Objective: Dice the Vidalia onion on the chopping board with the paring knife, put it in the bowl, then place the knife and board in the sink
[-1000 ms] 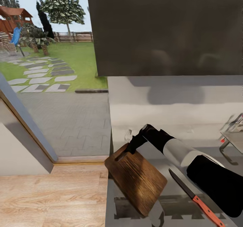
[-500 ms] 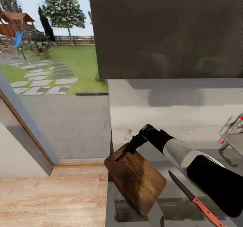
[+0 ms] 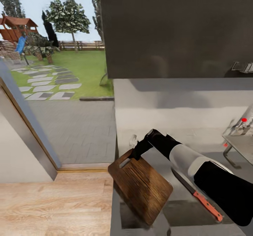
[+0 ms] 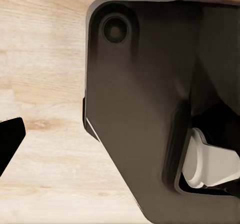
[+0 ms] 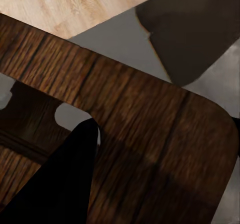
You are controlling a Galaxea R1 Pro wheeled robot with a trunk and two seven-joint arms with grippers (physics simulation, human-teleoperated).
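The chopping board is held up off the countertop, tilted, with its slotted handle end highest and its far corner hanging low over the counter's left end. The right gripper pinches the board at that handle end, beside the slot; in the right wrist view one dark finger reaches into the slot opening, so the jaws are closed on the board's edge.

Just to the right of the board, the paring knife lies flat on the glossy grey slab, its dark blade pointing toward the wall and its red-orange handle toward the robot, partly under the black forearm of the right arm.

At the right edge of the head view, the corner of the sink shows, with a red knob above it.

The left gripper's state cannot be told: the left wrist view shows a dark housing over the light wood floor.

Beyond the counter's left end, the wooden floor runs to an open doorway onto a paved yard and lawn.
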